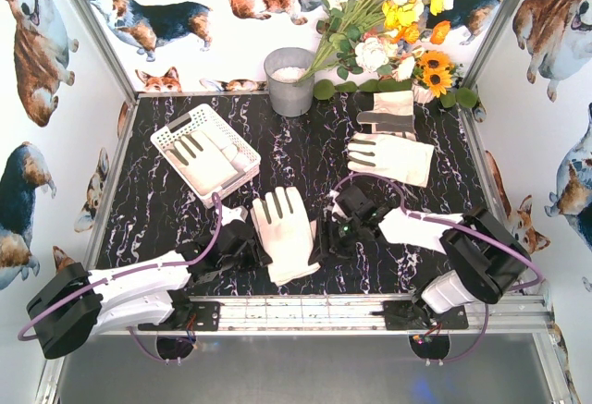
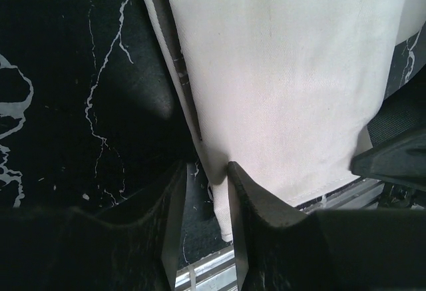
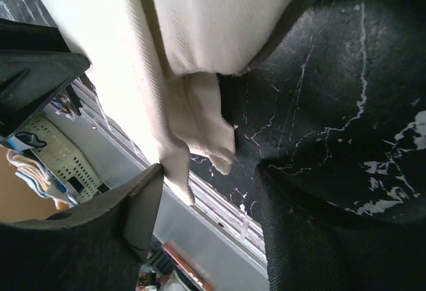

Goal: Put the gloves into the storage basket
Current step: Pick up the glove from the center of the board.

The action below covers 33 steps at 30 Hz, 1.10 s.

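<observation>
Seeing left gripper (image 2: 203,174) nearly closed, jaws straddling the glove (image 2: 286,84) cuff edge, not clamped; I read right gripper (image 3: 210,181) wide open beside its thumb.

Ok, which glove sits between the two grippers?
The near-centre glove, cream-white fingers pointing to the back, with the left gripper and right gripper flanking it. The rest lie farther back, farther right, or in the basket.

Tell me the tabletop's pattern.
The tabletop is black with white marble veining; top external view shows it best.
</observation>
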Available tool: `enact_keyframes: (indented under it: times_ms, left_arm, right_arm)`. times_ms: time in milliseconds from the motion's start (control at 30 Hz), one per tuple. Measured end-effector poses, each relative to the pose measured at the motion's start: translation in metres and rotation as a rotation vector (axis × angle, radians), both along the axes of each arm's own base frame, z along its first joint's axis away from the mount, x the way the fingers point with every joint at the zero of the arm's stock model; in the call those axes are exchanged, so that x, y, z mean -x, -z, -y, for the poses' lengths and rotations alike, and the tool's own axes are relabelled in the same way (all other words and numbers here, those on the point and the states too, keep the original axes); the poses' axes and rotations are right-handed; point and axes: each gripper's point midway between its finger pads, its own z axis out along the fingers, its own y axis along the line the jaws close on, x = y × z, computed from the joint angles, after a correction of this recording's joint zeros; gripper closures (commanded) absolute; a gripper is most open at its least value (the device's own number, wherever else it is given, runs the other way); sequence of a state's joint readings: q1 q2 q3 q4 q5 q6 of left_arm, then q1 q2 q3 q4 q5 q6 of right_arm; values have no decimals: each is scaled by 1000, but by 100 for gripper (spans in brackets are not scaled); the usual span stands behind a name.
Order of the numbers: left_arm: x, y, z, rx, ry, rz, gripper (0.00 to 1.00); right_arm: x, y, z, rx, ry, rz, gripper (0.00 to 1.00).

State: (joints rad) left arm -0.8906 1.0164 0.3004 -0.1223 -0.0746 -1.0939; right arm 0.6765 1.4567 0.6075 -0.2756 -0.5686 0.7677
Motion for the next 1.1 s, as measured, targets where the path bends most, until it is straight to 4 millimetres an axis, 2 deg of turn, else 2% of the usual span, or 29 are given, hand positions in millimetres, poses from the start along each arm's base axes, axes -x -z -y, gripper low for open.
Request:
enact_keyframes:
  times_ms: [433, 500, 633, 700, 800, 900, 1033, 1100]
  left_arm:
    - [1, 1, 2, 17, -2, -2, 76]
    - [1, 1, 2, 16, -1, -2, 75]
    - [0, 0, 1, 3, 10, 8, 67]
    - [-2, -4, -1, -28, 29, 25, 63]
    - [-10, -21, 1, -75, 82, 81, 56]
    - [-23, -54, 11, -111, 154, 187, 47]
    - [-30, -90, 26, -151, 275, 339, 36]
    - [-27, -97, 29, -171, 335, 400, 32]
  right_arm:
    - [4, 11, -5, -12, 21, -39, 66]
    - [3, 12, -7, -19, 22, -46, 73]
    - [3, 14, -8, -17, 31, -58, 96]
    - [3, 14, -8, -19, 32, -60, 100]
    - [3, 13, -8, -15, 34, -65, 100]
    - [2, 7, -9, -12, 34, -70, 100]
    - [-4, -12, -15, -35, 37, -59, 100]
    - [-8, -22, -19, -57, 43, -54, 100]
